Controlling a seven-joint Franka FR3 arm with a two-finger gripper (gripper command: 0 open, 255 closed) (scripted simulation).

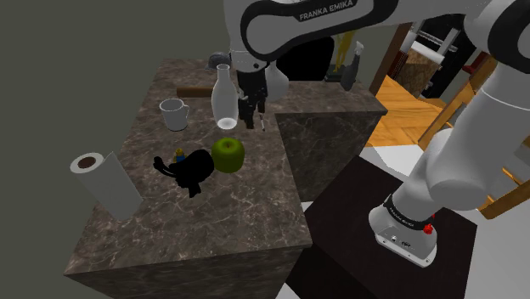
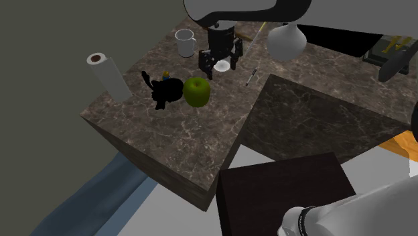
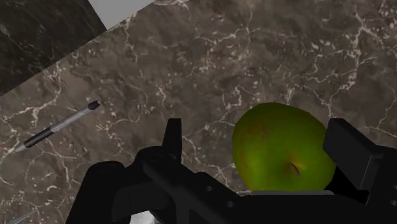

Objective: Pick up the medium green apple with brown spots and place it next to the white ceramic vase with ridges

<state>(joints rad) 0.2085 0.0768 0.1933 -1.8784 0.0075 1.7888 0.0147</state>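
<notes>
The green apple [image 1: 228,155] [image 2: 197,91] [image 3: 283,147] with brownish blotches rests on the dark marble counter [image 1: 212,217]. My gripper [image 1: 252,116] [image 2: 220,63] [image 3: 258,127] hangs open above the counter, just behind the apple. In the wrist view the apple lies beyond the spread fingers, nearer one of them, and neither touches it. A white round-bellied vase [image 1: 277,82] [image 2: 287,40] stands farther back, partly behind the arm in the shoulder view. I cannot make out ridges on it.
A pale bottle-shaped vase [image 1: 223,98] stands close beside the gripper. A white mug [image 1: 174,114] [image 2: 185,43], a black figure [image 1: 192,170] [image 2: 165,91] touching the apple, a paper towel roll [image 1: 104,183] [image 2: 107,72] and a pen [image 2: 252,76] [image 3: 57,127] share the counter. A darker block [image 2: 315,114] adjoins it.
</notes>
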